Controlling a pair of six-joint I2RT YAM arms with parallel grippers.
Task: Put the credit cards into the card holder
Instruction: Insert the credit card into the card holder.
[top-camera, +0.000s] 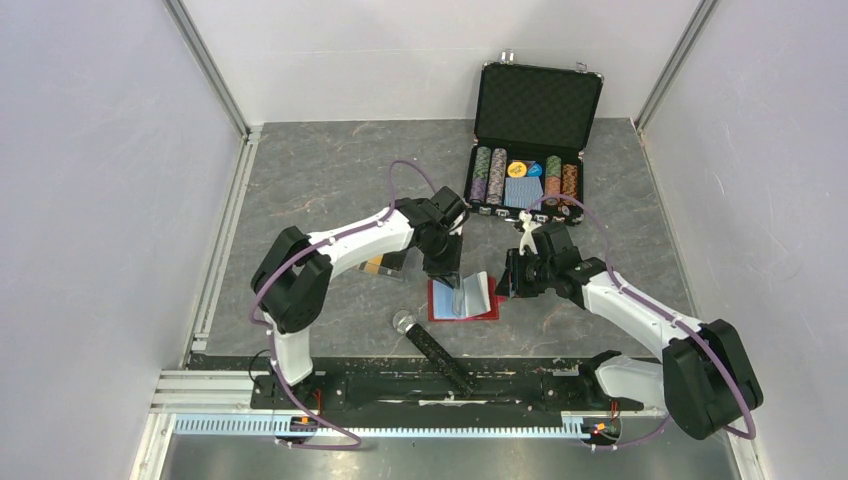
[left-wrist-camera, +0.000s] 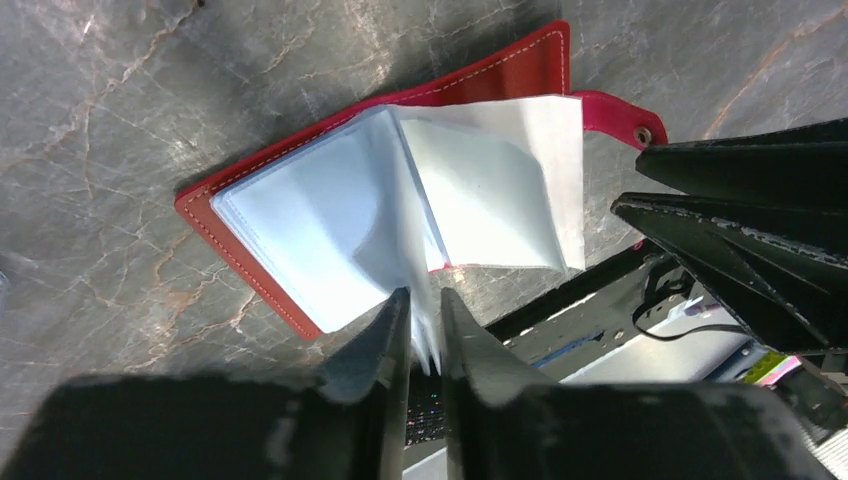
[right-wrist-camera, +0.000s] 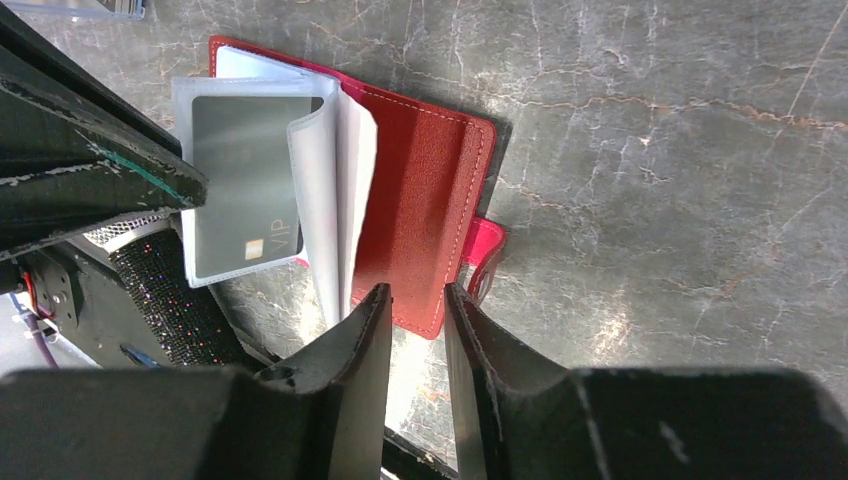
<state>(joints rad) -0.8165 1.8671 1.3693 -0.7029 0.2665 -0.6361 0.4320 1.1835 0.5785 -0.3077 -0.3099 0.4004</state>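
Holder (top-camera: 478, 300) lies open, mid-table, nearish. L gripper (left-wrist-camera: 427, 325) is pinched on the edge of a clear sleeve (left-wrist-camera: 320, 220). R gripper (right-wrist-camera: 415, 305) jaws are slightly apart at the red cover's corner, not clamped. Grey VIP card (right-wrist-camera: 240, 190) sits in a sleeve. Gold cards (top-camera: 378, 265) lie left of the holder, under the L arm.

"VIP" in pale letters on dark card (right-wrist-camera: 240, 170), inside a card holder (right-wrist-camera: 420, 180) sleeve

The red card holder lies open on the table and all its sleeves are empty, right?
Not quite: the card holder lies open on the table, but one sleeve holds a grey card marked VIP, as the right wrist view shows.
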